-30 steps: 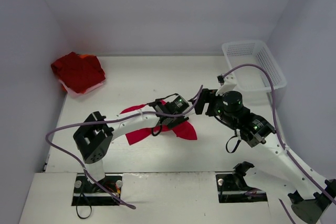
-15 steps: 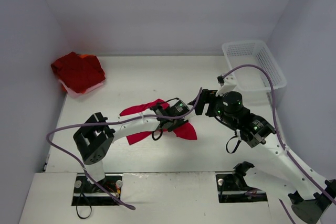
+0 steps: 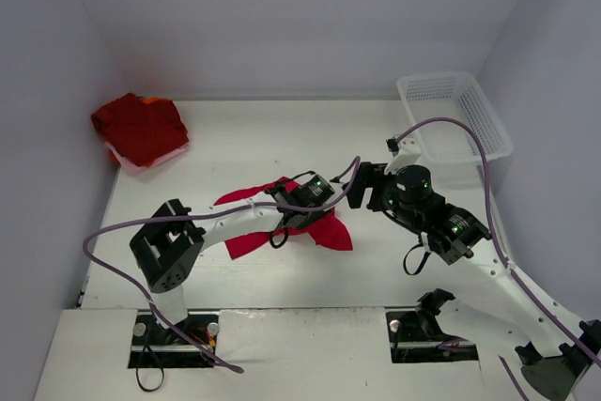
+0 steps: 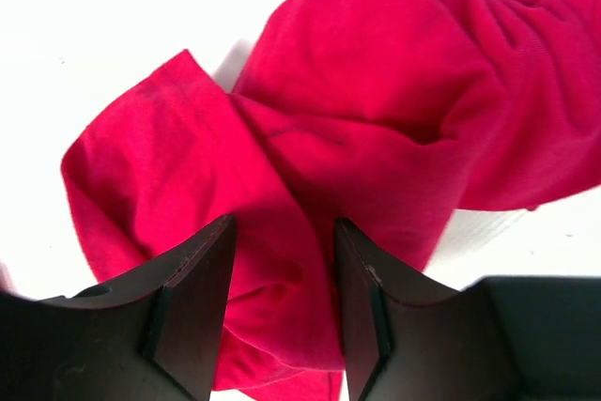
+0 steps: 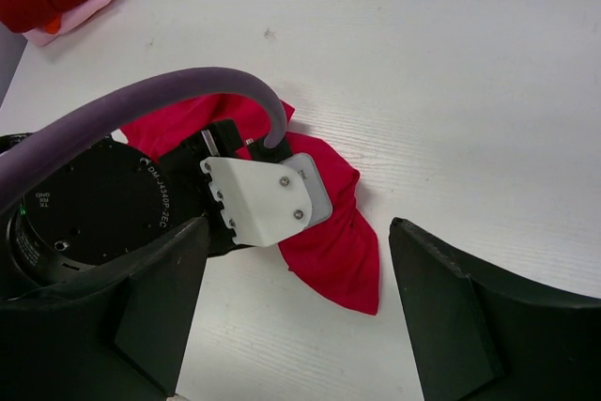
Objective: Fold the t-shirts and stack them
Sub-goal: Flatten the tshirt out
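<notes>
One loose shirt point(image 3: 331, 233), one shirt pile point(image 3: 139, 129), one basket point(image 3: 441, 89).

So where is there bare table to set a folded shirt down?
Biggest patch: the far middle of the table, between the folded red pile and the white basket. A narrower strip runs along the near edge, in front of the crumpled shirt. The centre is crowded: the left hand and right hand meet at that shirt.

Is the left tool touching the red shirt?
Touching. In the left wrist view the left tool straddles a bunched ridge of the red t-shirt, and cloth fills the gap against both fingers.
</notes>
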Tool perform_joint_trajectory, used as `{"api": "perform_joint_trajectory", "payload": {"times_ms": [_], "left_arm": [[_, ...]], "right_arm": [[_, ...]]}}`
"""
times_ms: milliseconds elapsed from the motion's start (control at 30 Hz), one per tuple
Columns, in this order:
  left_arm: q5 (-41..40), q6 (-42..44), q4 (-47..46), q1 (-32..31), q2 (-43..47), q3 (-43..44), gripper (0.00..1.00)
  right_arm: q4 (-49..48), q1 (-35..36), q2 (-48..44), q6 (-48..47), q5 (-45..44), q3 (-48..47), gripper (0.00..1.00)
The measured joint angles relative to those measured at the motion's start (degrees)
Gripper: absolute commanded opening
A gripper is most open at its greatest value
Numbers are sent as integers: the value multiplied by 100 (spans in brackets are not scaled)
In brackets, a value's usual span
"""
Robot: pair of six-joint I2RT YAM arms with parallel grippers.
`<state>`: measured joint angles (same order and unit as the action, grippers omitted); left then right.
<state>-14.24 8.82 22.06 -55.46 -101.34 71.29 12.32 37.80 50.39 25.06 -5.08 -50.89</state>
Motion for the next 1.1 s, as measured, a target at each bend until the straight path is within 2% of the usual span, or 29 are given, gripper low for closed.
{"api": "perform_joint_trajectory", "payload": {"times_ms": [367,467,500,533,567,900,1100], "left_arm": [[-22,162,-70,160,0,17,34],[-26,157,-83,160,-2,20,20],[-31,151,-87,160,-2,22,13],[-44,149,-92,162,-2,28,1],[-61,136,-96,162,-2,31,0],[-356,155,-90,168,-2,157,0],[-516,166,-4,321,-2,568,0]], "right_arm": [[0,0,7,0,2,66,73],[-7,0,15,0,4,66,73],[-7,0,17,0,4,66,73],[-7,0,17,0,4,66,73],[-9,0,17,0,4,66,73],[-24,0,17,7,2,186,73],[-44,0,17,22,26,221,73]]}}
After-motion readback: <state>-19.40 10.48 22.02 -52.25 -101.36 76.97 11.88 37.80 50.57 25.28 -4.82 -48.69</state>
